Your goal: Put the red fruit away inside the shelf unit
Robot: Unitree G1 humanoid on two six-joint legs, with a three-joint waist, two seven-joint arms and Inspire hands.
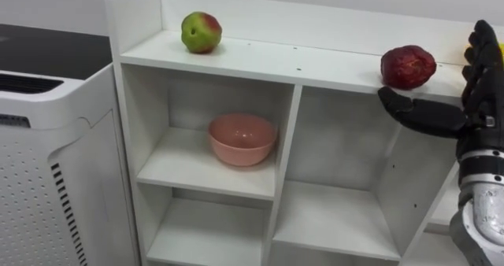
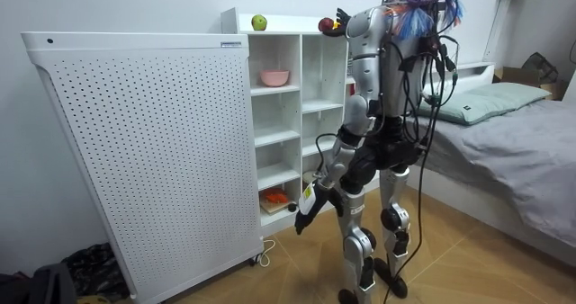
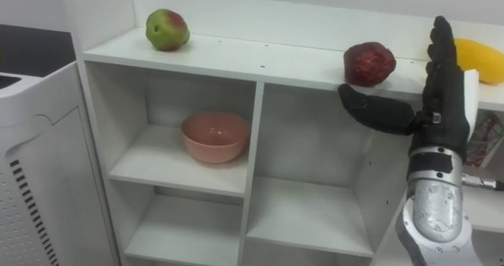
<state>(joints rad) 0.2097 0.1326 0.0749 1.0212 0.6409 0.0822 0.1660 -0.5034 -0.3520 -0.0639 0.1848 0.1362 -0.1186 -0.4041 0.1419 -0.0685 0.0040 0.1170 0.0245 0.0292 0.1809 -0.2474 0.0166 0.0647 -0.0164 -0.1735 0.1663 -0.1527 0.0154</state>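
A white closet of open shelves [image 1: 276, 61] stands before me. On its top board a green and red apple [image 1: 201, 32] sits at the left and a dark red fruit [image 1: 408, 67] at the right. A yellow fruit [image 3: 478, 60] lies further right. My right hand [image 3: 441, 85] is raised in front of the top board, open, fingers straight up between the red and yellow fruit. Its thumb reaches left just below the red fruit, and the hand holds nothing. My left hand [image 2: 306, 216] hangs low beside my thigh.
A pink bowl [image 1: 242, 138] sits in the upper left compartment; the compartments beside and below it are bare. A tall white perforated panel [image 1: 47, 164] stands close on the left. Something orange [image 2: 275, 197] lies on a low shelf. A bed [image 2: 513, 151] is to my right.
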